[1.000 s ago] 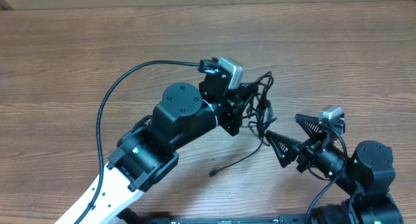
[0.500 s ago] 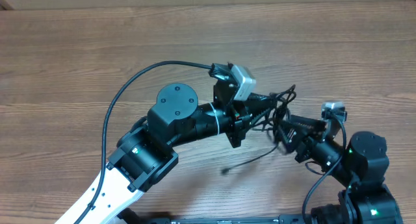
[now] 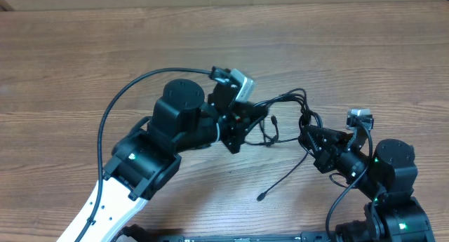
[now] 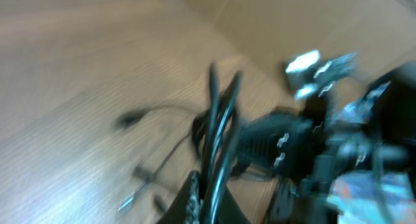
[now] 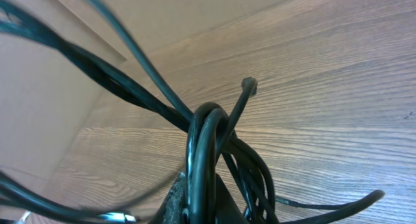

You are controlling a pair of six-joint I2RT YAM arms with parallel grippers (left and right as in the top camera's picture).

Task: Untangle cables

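Note:
The cables point(image 3: 284, 102) are thin black cords strung between my two grippers above the wooden table point(image 3: 365, 52). My left gripper point(image 3: 261, 114) is shut on one side of the bundle and my right gripper point(image 3: 306, 135) on the other. One loose tail hangs down to a small plug point(image 3: 261, 196) above the table. The blurred left wrist view shows my left gripper point(image 4: 211, 208) pinching the cables point(image 4: 218, 120), with the right arm point(image 4: 325, 139) just beyond. In the right wrist view my right gripper point(image 5: 203, 201) clamps looped cables point(image 5: 207, 130), and a plug end point(image 5: 249, 86) sticks up.
The left arm's own thick black wire point(image 3: 119, 109) arcs over the table on the left. A brown cardboard wall point(image 5: 39, 120) stands along the table's far edge. The two arms are close together near the table's front.
My right gripper closed from wide open onto the cables. My left gripper pulled leftward, stretching the bundle into strands between the grippers. The loose tail moved to the right.

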